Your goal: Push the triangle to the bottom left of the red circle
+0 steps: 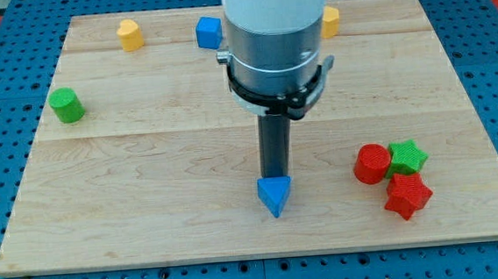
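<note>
Camera view shows the wooden bench (pixel 145 164) with my tip (pixel 275 175) resting at the top edge of the blue triangle (pixel 275 194), touching it, low and just right of centre in the frame. No fingers exist on this rod, so nothing is held. Over at the lower right sits the red circle (pixel 372 163), well apart from the triangle, with a green star (pixel 407 156) just beside it on its right and a red star (pixel 408 195) directly below the green one. At the left of the frame is a green cylinder (pixel 66 106). Along the upper edge lie a yellow block (pixel 130 34), a blue cube (pixel 209 31), and another yellow block (pixel 331 20) partly hidden behind the arm.
</note>
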